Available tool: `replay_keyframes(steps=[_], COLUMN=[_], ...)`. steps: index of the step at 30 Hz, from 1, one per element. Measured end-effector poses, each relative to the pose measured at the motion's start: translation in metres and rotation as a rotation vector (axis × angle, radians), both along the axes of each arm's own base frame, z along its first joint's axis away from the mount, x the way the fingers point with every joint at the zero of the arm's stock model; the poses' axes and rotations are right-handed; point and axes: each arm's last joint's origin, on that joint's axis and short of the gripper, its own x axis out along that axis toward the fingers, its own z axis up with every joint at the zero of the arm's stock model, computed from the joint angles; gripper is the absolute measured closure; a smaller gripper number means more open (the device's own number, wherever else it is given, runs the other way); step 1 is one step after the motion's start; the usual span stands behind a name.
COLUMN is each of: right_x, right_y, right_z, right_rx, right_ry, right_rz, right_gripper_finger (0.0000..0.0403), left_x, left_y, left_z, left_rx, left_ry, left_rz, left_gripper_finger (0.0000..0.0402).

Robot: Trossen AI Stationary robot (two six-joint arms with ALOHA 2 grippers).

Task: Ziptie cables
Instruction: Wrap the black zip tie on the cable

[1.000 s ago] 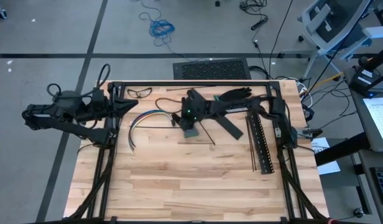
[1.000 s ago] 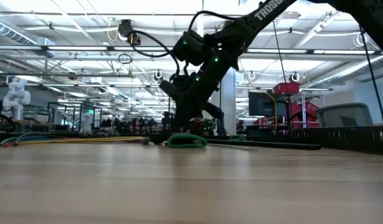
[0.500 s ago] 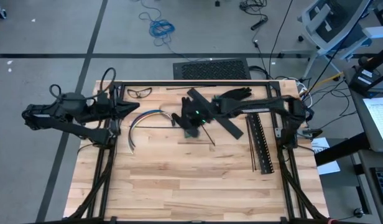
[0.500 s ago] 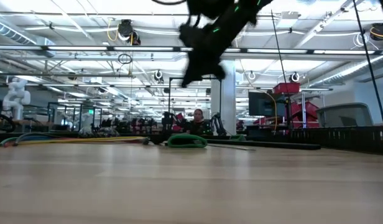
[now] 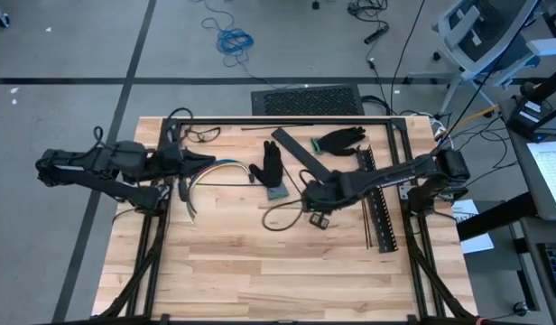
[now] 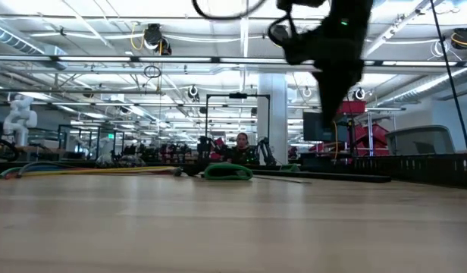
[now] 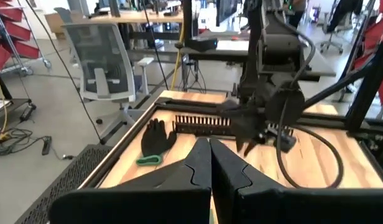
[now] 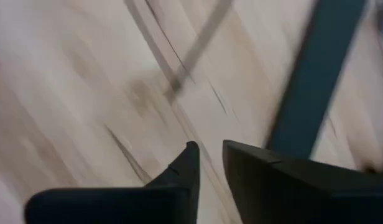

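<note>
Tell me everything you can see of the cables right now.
The cables are a thin bundle of coloured wires, yellow, blue, green and white among them, lying flat on the wooden table near its far left corner. They bend in an arc that curls down toward the left edge. The left gripper, fingers shut, is high above the table, not touching them. A black glove lies to their right.

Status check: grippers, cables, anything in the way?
Left gripper shut, well above the cables. Right gripper slightly open, empty, mid-table. Cables loose, untied. Black glove lies beside them.
</note>
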Motion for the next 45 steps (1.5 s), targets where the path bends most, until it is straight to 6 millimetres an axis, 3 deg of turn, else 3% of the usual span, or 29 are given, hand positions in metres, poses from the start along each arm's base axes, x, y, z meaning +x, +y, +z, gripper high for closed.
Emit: replay_keyframes(steps=[7,12,17,23,27,33,45], right_x=[-0.054,-0.087,-0.072,-0.057,-0.06,-0.088,-0.093], right_y=[-0.003,-0.014,-0.013,-0.021,-0.026,-0.028,-0.026], right_z=[-0.008,-0.025,-0.03,-0.028,-0.025,-0.033,-0.05], right_rx=[-0.013,0.006,0.129,0.135,0.13,0.066,0.031], right_ry=[0.015,-0.05,-0.314,-0.414,-0.402,-0.158,-0.04], right_rz=[-0.265,-0.533,-0.498,-0.429,-0.405,-0.584,-0.783], right_gripper_finger=[0.0264,0.0254,0.026,0.0261,0.0261,0.0261,0.0261], left_x=[0.015,0.016,0.018,0.033,0.045,0.047,0.045], left_y=[-0.002,-0.002,-0.001,-0.003,-0.005,-0.006,0.0], left_z=[-0.008,-0.005,-0.007,-0.036,-0.045,-0.047,-0.046], left_rx=[0.005,0.004,0.0,-0.029,-0.038,-0.023,-0.004], left_ry=[0.061,0.033,0.039,0.288,0.335,0.355,0.361], left_rz=[0.002,0.019,0.068,0.104,0.091,0.08,0.088], left_gripper_finger=[0.0401,0.0401,0.0401,0.0401,0.0401,0.0401,0.0401])
